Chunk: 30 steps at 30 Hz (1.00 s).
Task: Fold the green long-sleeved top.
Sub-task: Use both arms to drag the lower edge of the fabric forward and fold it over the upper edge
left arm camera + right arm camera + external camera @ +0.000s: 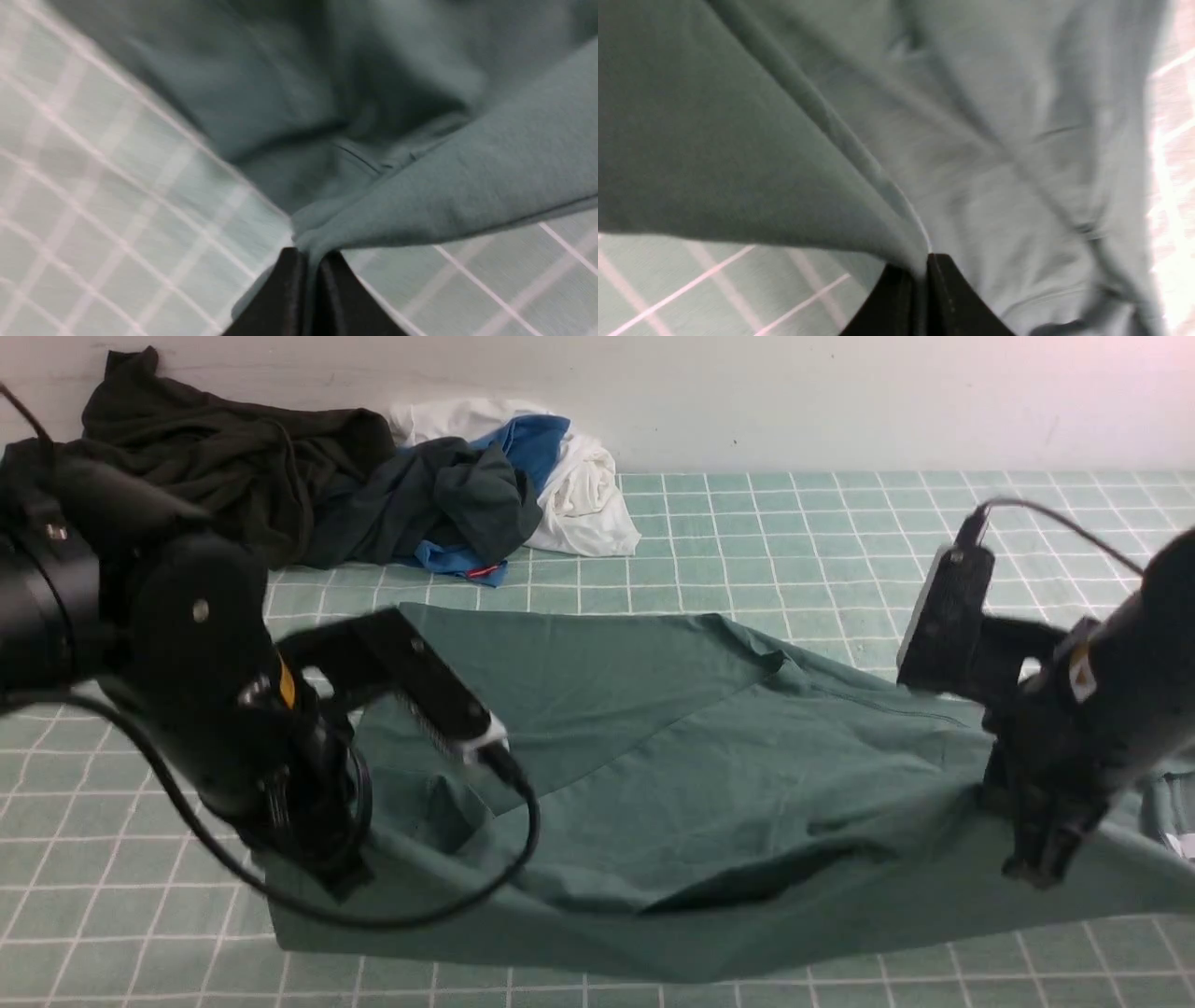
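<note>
Near edge: slack fabric of the green long-sleeved top (691, 943) sags closest to us, a soft belly of cloth between the two arms!
Left claw: pinched tight on the top, this claw (310, 261), with the gathered cloth running straight into its tips.
Right claw: closed down too, this one (920, 268), and a fold of the same top is caught firmly between the fingers!
Top's place: spread wide over the checked cloth on the tabletop (934, 541), in front of the arms, its body lying flat at the middle and its near side drawn into ripples.
Far side: dark olive garment (233, 448), dark grey-teal garment (429, 504) and white garment (588, 495) sit heaped toward the left, just beyond the top.
Step in hand: looks like the opening fold, both claws with a grip on the near side, and plenty of folding left!
Next move: raise both claws together, I'd say, pull the near side taut, carry it away from us over the body and lay it down level.
Watch for: that sagging middle could drag and bunch, and uneven pulling might skew the fold!
</note>
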Each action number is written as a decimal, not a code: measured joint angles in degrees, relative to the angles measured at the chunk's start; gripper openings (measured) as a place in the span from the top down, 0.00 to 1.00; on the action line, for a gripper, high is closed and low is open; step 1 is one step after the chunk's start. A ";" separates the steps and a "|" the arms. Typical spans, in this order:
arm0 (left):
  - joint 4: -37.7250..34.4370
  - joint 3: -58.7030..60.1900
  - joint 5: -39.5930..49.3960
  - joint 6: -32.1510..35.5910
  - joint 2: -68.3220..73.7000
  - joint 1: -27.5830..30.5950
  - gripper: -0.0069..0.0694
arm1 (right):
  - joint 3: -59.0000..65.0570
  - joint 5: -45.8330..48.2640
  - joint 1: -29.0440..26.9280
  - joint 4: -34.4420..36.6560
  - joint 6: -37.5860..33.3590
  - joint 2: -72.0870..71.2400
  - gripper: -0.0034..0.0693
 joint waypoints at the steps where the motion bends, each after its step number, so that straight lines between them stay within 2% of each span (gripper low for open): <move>1: 0.08 -2.23 0.16 0.73 1.22 1.12 0.90 | -1.93 0.36 -1.04 0.79 -0.88 1.26 0.94; 7: 0.18 -17.76 0.91 3.44 11.59 6.92 0.90 | -15.05 1.83 -6.86 3.65 -4.71 10.03 0.94; 15: 0.18 -33.38 0.91 3.81 25.70 10.13 0.90 | -28.55 1.66 -10.49 4.16 -4.96 23.41 0.94; 25: 1.75 -37.53 -3.49 3.81 35.90 10.73 0.90 | -32.91 -3.96 -10.80 4.41 -1.35 33.54 0.93; 30: 4.55 -37.53 -8.19 3.53 37.20 10.73 0.85 | -33.08 -9.33 -11.58 4.79 2.13 35.84 0.85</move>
